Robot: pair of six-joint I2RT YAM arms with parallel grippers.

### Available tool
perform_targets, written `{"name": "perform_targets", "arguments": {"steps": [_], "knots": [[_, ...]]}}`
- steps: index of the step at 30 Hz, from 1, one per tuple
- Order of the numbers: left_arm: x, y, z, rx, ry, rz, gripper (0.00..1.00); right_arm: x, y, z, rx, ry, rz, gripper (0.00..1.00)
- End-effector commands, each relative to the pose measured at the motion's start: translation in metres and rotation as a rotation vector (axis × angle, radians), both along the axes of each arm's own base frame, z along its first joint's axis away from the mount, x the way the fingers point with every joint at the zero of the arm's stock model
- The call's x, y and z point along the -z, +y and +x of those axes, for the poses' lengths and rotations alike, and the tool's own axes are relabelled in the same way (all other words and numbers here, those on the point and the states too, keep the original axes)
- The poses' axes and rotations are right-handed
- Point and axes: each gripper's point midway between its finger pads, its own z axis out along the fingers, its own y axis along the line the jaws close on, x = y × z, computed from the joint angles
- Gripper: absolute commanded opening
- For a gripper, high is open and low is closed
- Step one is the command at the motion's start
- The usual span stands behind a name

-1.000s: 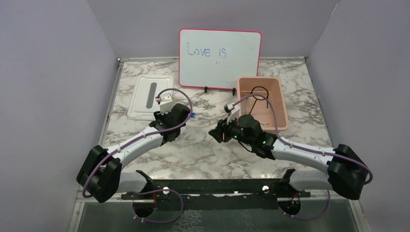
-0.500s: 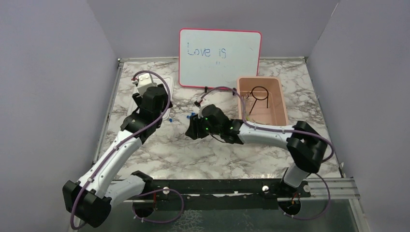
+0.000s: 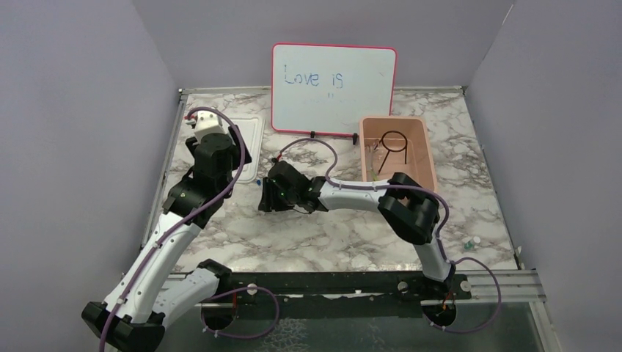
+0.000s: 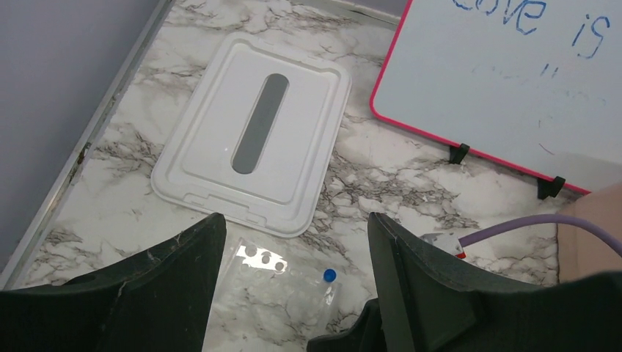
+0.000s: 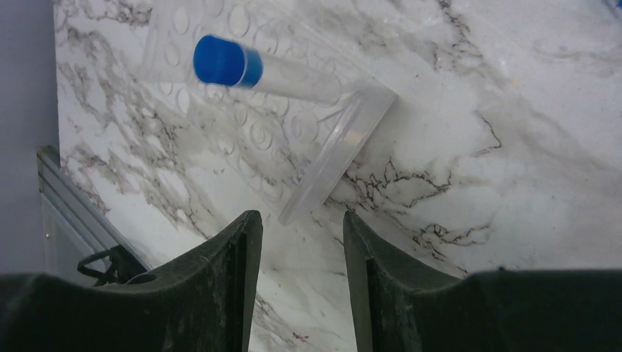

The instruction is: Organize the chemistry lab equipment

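Observation:
A clear tube rack (image 4: 275, 282) lies flat on the marble just in front of the white lid. A clear blue-capped tube (image 4: 330, 276) lies on it, and shows close up in the right wrist view (image 5: 257, 70) on the rack (image 5: 242, 117). My left gripper (image 4: 293, 293) hangs open and empty above the rack; in the top view (image 3: 238, 158) it is over the lid's near edge. My right gripper (image 5: 301, 220) is open and empty, low beside the rack's edge; in the top view (image 3: 265, 198) it reaches just left of centre. A black wire ring (image 3: 392, 141) lies in the pink tub (image 3: 425, 158).
The white lid (image 4: 253, 143) lies at the back left. The pink-framed whiteboard (image 3: 334, 88) stands at the back, with the tub to its right. Two small items (image 3: 471, 241) lie near the front right edge. My right arm spans the table's middle.
My right gripper has swept left from near the tub to the clear rack. My left arm has pulled back and up toward the lid, away from the table's middle.

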Motion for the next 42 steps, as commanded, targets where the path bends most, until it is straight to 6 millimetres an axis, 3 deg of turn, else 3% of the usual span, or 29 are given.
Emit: {"name": "perform_targets", "arguments": {"steps": [1,7,14,20,23,28,33,36,42], "knots": [[0.007,-0.001,-0.005,0.033,0.019,0.017,0.74,0.016,0.002,0.011,0.093,0.03,-0.056,0.49],[0.014,-0.001,-0.005,0.035,0.029,0.023,0.74,0.029,-0.008,0.02,0.151,0.018,-0.134,0.4],[0.017,0.001,-0.005,0.034,0.024,0.029,0.74,0.026,-0.029,0.032,0.198,-0.043,-0.246,0.3],[0.015,0.004,-0.005,0.021,0.018,0.038,0.74,0.015,-0.039,0.038,0.193,-0.099,-0.29,0.3],[-0.003,0.01,-0.006,0.001,-0.012,0.064,0.74,-0.007,-0.03,0.042,0.142,-0.155,-0.243,0.39],[-0.054,0.027,-0.017,-0.051,-0.108,0.072,0.74,-0.046,-0.02,0.058,0.128,-0.266,-0.204,0.55],[-0.105,0.046,-0.038,-0.117,-0.227,0.028,0.74,-0.06,-0.009,0.08,0.144,-0.339,-0.192,0.58],[-0.12,0.052,-0.047,-0.128,-0.27,0.009,0.74,-0.068,0.001,0.091,0.149,-0.382,-0.19,0.58],[-0.131,0.06,-0.059,-0.145,-0.307,-0.003,0.74,-0.066,0.019,0.111,0.135,-0.432,-0.236,0.58]]}}
